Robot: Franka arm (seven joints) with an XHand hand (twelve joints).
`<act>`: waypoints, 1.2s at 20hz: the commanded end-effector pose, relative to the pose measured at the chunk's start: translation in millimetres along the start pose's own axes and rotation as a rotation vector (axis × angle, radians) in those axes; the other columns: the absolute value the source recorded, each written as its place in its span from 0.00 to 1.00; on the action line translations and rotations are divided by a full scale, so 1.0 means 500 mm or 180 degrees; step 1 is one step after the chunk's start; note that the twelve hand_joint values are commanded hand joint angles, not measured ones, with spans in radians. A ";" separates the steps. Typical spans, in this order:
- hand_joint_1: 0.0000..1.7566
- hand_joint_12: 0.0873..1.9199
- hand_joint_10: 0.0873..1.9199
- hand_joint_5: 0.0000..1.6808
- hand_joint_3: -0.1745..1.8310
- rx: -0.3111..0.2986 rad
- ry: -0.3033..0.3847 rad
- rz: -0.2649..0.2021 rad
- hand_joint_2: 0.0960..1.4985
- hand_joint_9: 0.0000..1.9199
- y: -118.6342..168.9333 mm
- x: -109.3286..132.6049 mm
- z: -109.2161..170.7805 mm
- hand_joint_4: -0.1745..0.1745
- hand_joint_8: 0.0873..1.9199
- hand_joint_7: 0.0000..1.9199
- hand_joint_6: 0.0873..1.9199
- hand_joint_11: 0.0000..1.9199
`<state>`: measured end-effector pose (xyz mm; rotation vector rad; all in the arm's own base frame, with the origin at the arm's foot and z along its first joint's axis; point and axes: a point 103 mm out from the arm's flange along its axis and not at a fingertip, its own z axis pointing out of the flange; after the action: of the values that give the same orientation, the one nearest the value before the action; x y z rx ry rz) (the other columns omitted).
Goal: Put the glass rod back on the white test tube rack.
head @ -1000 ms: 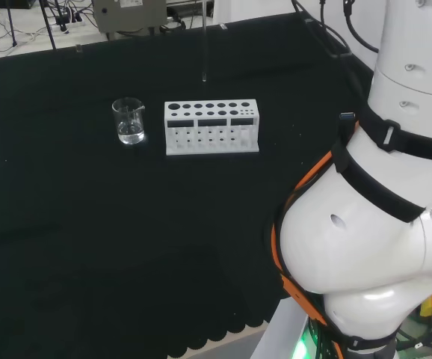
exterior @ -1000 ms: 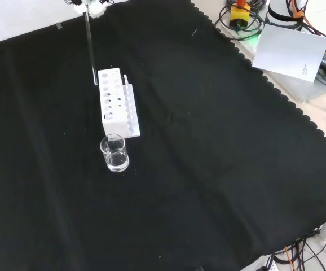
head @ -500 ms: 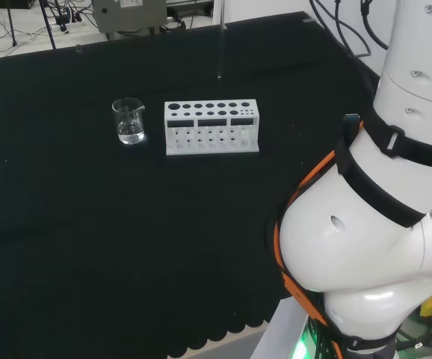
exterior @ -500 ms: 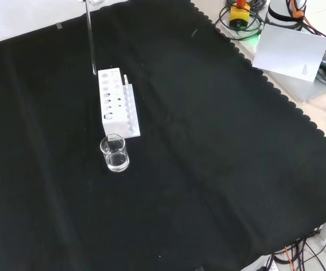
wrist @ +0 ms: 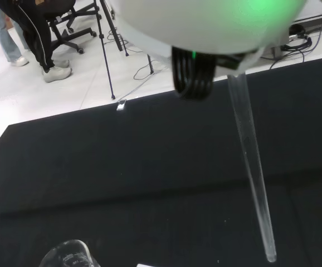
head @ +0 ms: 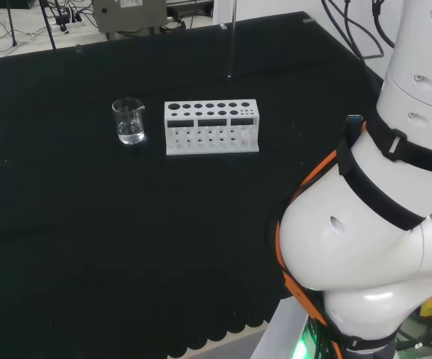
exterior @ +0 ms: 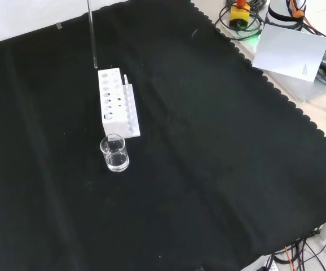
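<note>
Head view: beaker (head: 129, 121) left of rack (head: 211, 126); rod (head: 231, 41) upright, above/behind rack's right end.

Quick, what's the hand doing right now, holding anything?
Hand: the clear glass rod hangs from it; whether its fingers are open or shut cannot be told.

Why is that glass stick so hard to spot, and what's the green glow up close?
In the head view the glass rod is thin and clear, nearly lost against the black cloth. In the front view it catches a pale sheen. In the wrist view a blurred white part of the hand glows green.
</note>
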<state>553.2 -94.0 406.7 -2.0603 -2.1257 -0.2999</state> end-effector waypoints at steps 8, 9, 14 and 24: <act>0.76 0.53 0.29 0.78 0.48 0.0025 0.0012 -0.0015 0.33 0.90 -0.060 0.007 0.018 0.00 0.37 0.73 0.16 0.73; 0.76 0.53 0.29 0.78 0.48 0.0009 0.0004 -0.0014 0.33 0.90 -0.062 0.007 0.019 0.00 0.37 0.73 0.16 0.73; 0.76 0.53 0.29 0.78 0.48 0.0011 -0.0001 -0.0008 0.33 0.90 -0.063 0.007 0.025 0.00 0.37 0.73 0.16 0.73; 0.76 0.53 0.29 0.78 0.48 0.0093 0.0033 0.0007 0.33 0.90 -0.025 -0.015 0.061 0.00 0.37 0.73 0.16 0.73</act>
<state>533.3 -91.8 381.0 -2.0473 -2.1102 -0.2783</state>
